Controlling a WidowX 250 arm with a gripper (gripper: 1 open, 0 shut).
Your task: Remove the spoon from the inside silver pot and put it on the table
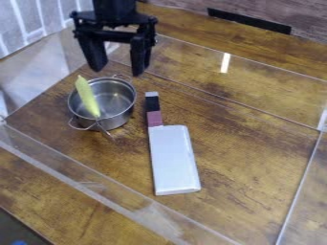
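The silver pot [106, 102] stands on the table [243, 105] at the left. The spoon [87, 97] leans inside it, its light-yellow handle sticking up over the pot's left rim; its metal end sticks out over the pot's front rim. My gripper [117, 65] hangs above and just behind the pot, open, with both dark fingers [92, 59] pointing down and nothing between them.
A toy knife with a flat white blade and a dark handle [152, 108] lies right of the pot. Low clear acrylic walls [76, 158] edge the work area at front, left and right.
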